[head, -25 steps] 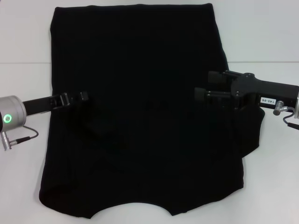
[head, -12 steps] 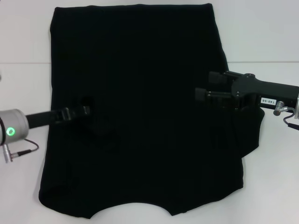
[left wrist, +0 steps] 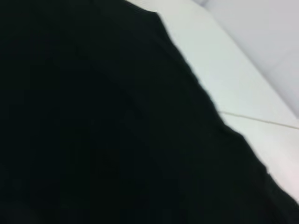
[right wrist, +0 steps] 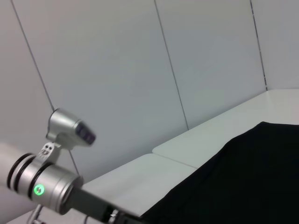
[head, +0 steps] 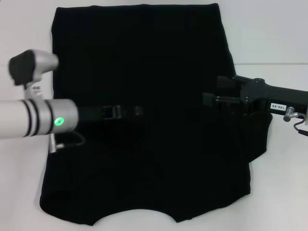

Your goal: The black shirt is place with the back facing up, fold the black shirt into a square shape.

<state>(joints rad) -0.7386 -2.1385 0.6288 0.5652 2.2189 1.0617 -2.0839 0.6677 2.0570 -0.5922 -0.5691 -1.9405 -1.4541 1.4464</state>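
The black shirt (head: 144, 48) lies spread flat on the white table (head: 269, 38), plain side up. It fills the left wrist view (left wrist: 93, 116) and shows in a corner of the right wrist view (right wrist: 252, 177). My left gripper (head: 138, 110) reaches in over the middle of the shirt, black against black, so its fingers do not stand out. My right gripper (head: 211, 90) hovers at the shirt's right edge, its two fingers apart and pointing inward. One short sleeve (head: 260, 134) sticks out below the right gripper.
The left arm's silver forearm (head: 38, 118) crosses the table's left side and also shows in the right wrist view (right wrist: 46, 186). White table surface borders the shirt on both sides. A pale panelled wall (right wrist: 140, 70) stands behind.
The left arm has swung in from the shirt's left edge toward its middle, its forearm now over the table. The right gripper has barely moved.
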